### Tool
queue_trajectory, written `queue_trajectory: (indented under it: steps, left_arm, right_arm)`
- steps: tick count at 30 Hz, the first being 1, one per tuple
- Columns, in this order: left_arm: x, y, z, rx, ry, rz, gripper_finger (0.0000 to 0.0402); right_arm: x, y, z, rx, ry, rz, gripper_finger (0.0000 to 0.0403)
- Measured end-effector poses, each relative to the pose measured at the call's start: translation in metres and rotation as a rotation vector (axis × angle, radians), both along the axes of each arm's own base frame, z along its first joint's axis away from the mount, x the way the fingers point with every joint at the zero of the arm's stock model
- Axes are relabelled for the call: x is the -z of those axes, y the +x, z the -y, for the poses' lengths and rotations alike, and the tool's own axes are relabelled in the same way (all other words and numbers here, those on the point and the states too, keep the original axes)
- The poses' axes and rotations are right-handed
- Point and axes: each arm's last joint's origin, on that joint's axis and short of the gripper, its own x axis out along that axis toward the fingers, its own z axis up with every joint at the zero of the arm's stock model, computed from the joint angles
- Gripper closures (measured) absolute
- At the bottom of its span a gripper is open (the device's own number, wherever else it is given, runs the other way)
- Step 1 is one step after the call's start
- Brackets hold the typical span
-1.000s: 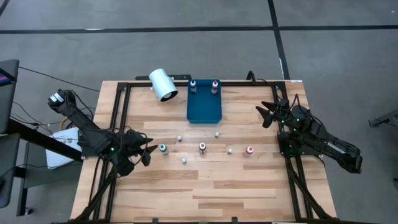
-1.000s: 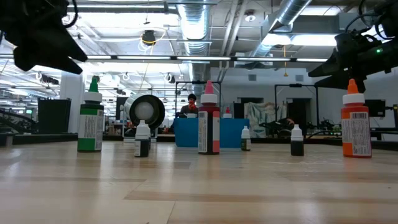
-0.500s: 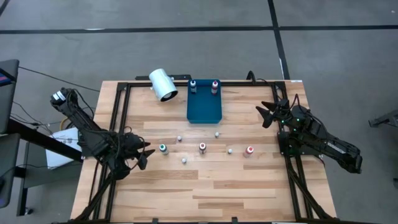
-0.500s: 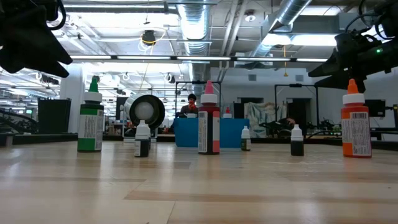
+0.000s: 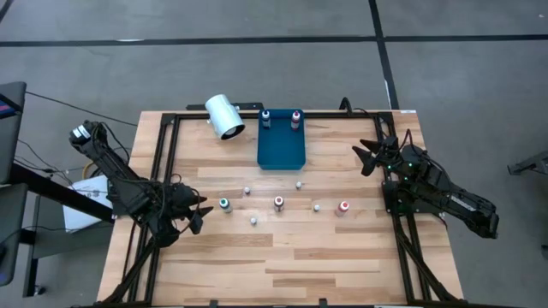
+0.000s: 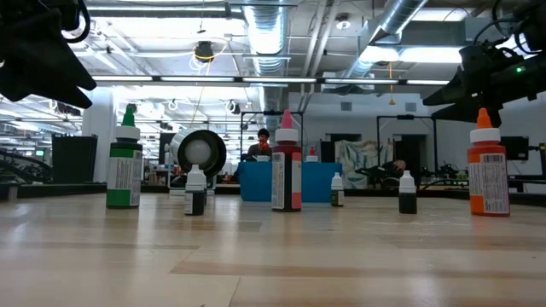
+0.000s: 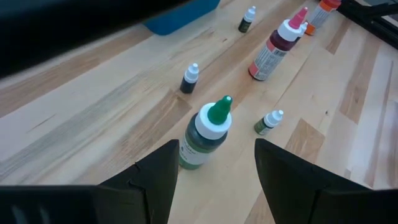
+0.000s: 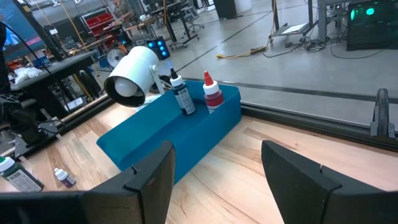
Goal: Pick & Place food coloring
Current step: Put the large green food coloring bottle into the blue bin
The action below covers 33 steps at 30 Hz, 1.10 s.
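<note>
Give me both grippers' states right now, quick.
Left gripper: open, holding nothing, just short of the green bottle.
Right gripper: open, holding nothing, facing the tray.

Five big bottles — green-topped [image 5: 224,204], pink-topped [image 5: 278,202], orange-topped [image 5: 344,206], and two standing in the one blue tray [image 5: 282,150]. Four tiny white-capped bottles [image 5: 253,220] — plus one white cylinder [image 5: 224,116].

left hand [image 5: 199,210] spread wide, hovering low — right hand [image 5: 364,157] agape too.
</note>
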Motion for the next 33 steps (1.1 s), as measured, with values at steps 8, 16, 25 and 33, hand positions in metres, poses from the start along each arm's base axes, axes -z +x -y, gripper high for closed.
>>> queue_trajectory:
  steps: [8,16,25,33]
  left_arm:
    - [-0.001,0.0,-0.002,-0.045,0.035,0.046,0.0189]
    - [-0.001,0.0,-0.002,-0.049,0.04,0.051,0.0136]
    - [0.008,0.004,0.003,-0.021,0.108,-0.01,0.0113]
    - [0.023,0.011,0.009,-0.044,0.11,-0.079,0.0113]
  right_arm:
    - [0.0,0.0,0.0,0.0,0.0,0.0,0.0178]
    - [0.0,0.0,0.0,0.0,0.0,0.0,0.0178]
    - [0.0,0.0,0.0,0.0,0.0,0.0,0.0178]
    - [0.0,0.0,0.0,0.0,0.0,0.0,0.0178]
